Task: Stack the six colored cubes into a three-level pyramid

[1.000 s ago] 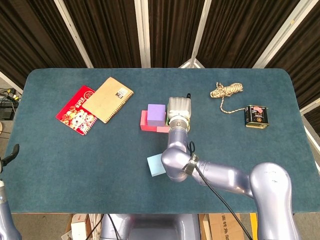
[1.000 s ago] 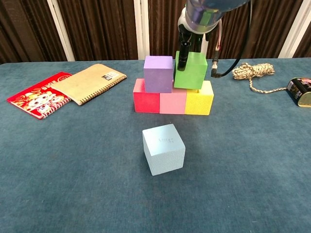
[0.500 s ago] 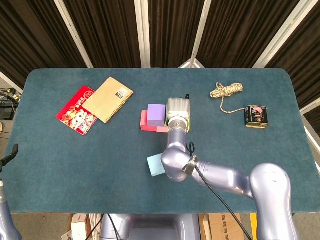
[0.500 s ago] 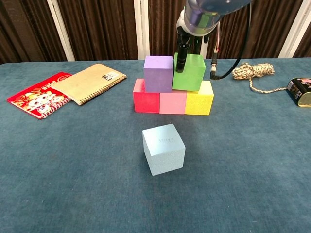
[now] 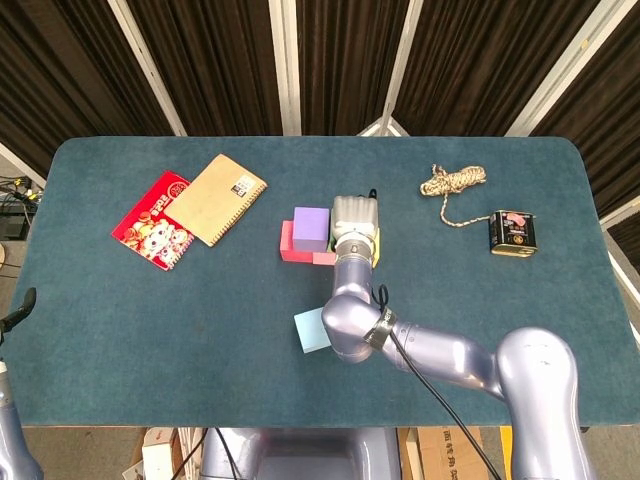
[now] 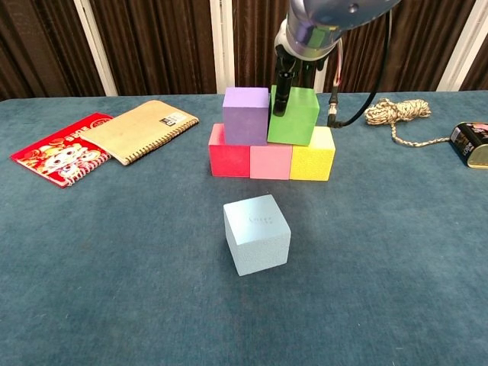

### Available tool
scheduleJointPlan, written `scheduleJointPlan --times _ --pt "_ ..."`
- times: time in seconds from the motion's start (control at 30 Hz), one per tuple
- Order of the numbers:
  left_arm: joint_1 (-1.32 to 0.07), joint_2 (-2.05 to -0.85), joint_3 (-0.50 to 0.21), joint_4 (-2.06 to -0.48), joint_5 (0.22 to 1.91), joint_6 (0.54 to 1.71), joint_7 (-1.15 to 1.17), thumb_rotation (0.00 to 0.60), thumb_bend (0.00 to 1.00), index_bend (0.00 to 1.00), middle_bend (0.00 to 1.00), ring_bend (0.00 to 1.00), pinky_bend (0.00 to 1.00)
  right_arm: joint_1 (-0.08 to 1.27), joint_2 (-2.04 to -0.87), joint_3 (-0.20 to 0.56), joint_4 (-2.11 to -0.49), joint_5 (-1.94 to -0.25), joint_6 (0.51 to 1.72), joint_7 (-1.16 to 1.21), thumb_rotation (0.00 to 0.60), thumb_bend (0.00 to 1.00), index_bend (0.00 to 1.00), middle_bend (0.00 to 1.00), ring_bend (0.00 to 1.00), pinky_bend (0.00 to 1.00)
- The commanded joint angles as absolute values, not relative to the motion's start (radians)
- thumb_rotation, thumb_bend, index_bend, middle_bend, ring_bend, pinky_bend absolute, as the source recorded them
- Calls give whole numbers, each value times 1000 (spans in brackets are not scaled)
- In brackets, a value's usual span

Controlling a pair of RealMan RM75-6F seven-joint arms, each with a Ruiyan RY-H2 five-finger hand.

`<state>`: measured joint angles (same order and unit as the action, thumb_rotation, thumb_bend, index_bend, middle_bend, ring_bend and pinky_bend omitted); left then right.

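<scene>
Still right hand (image 6: 293,65) around green cube (image 6: 294,117)

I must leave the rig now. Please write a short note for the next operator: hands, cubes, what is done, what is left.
Right hand: fingers hold the green cube on the second level beside the purple cube.
Left hand: only a dark tip shows at the head view's left edge; state unclear.
Done: red, pink and yellow cube form the base.
Left: release green, then put the light blue cube on top.
</scene>
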<state>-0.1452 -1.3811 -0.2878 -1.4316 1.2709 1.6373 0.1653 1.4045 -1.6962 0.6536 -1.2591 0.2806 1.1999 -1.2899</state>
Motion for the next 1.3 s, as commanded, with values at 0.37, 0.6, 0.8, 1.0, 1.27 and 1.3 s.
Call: scheduleJointPlan --times 0.37,0.6,0.8,1.0,1.27,1.3 --pt "-146 -1382 -288 -1430 1269 1635 165 600 313 73 104 0 0 1400 -1704 660 -1249 282 1191 -1304 600 672 366 316 186 0" --pt "-145 -1382 -289 -1430 1268 1638 164 600 313 73 104 0 0 1397 -1708 661 -1244 271 1187 -1302 600 672 366 315 183 0" --pt "-145 -1381 -289 -1430 1269 1638 165 600 313 73 104 0 0 1395 -1712 659 -1239 258 1183 -1297 600 673 366 315 181 0" --pt "-146 -1382 -288 -1429 1269 1638 166 600 313 73 104 0 0 1394 -1712 660 -1241 261 1185 -1307 600 672 366 315 176 0" --pt "-146 -1383 -289 -1428 1268 1638 167 600 313 72 105 0 0 1393 -1710 664 -1244 273 1180 -1321 600 672 342 290 151 0" --pt "-146 -1384 -289 -1428 1268 1639 168 600 313 72 104 0 0 1393 -1710 664 -1245 272 1180 -1322 600 672 331 280 144 0"
